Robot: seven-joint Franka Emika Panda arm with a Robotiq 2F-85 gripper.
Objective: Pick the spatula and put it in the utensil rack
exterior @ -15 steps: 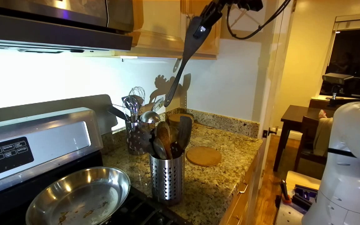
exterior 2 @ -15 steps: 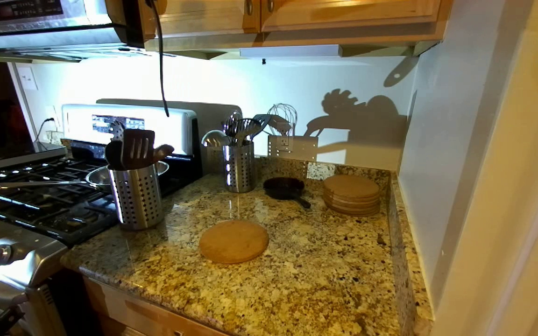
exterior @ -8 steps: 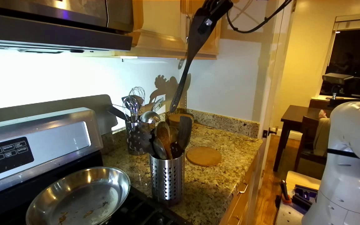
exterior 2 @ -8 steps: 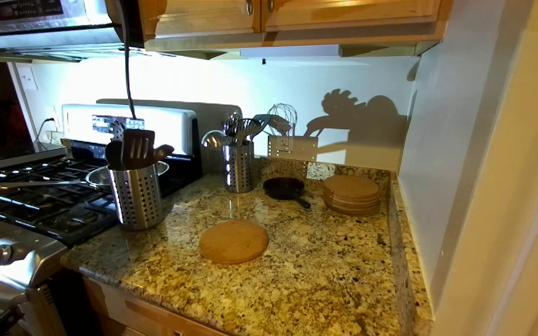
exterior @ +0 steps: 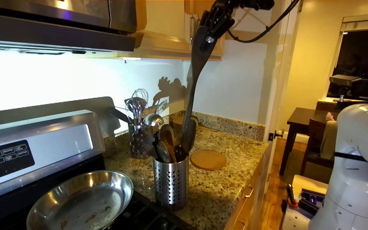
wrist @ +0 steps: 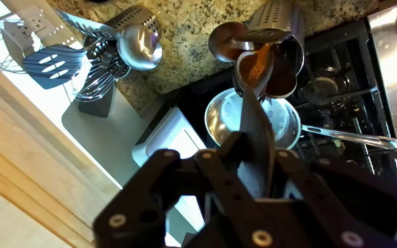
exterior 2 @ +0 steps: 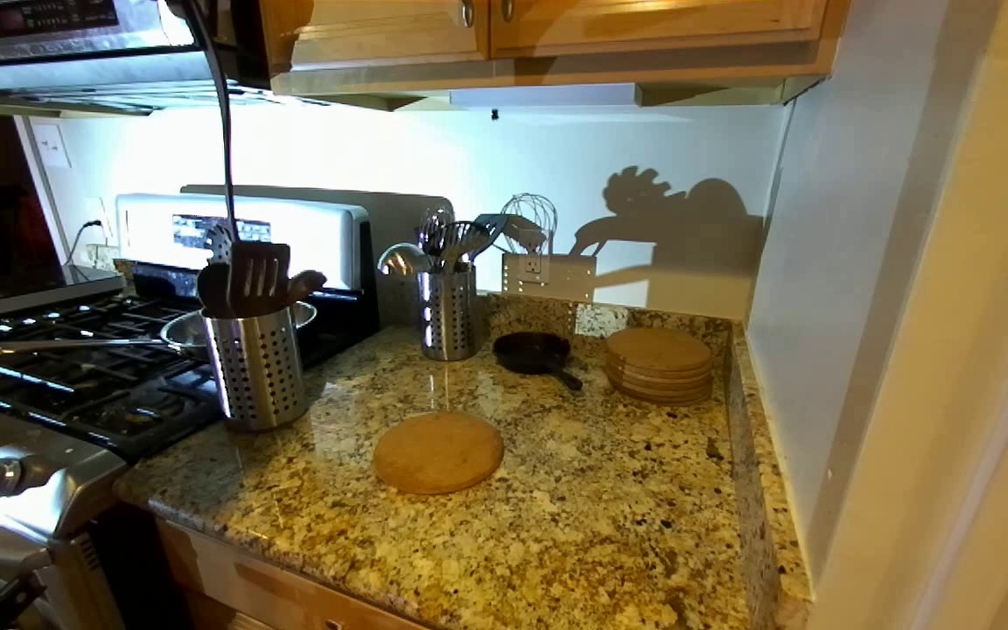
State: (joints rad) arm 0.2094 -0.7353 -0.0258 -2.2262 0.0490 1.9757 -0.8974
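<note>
The spatula [exterior: 194,83] is a long brown wooden utensil, held head up, with its handle hanging nearly upright. My gripper [exterior: 206,40] is shut on its flat head, high above the counter. In the wrist view the head [wrist: 255,127] sits between the fingers of the gripper [wrist: 253,148]. The utensil rack [exterior: 171,182] is a perforated steel canister with several utensils standing in it. The handle's lower end overlaps the slotted turner in the rack in both exterior views; the spatula [exterior 2: 226,131] passes in front of it in one and behind it in the other. Whether they touch, I cannot tell. The rack also shows in the wrist view [wrist: 274,15].
A steel pan [exterior: 85,198] sits on the stove beside the rack. A second perforated canister [exterior 2: 448,315] with whisks and a ladle stands farther back. A round wooden disc [exterior 2: 438,452], a small black skillet [exterior 2: 532,352] and stacked discs [exterior 2: 658,363] lie on the counter. Cabinets [exterior 2: 556,35] hang above.
The spatula has come down and its handle has swung more upright, its lower end now among the rack's utensil tops. In an exterior view it has moved left toward the rack. The grip is kept.
</note>
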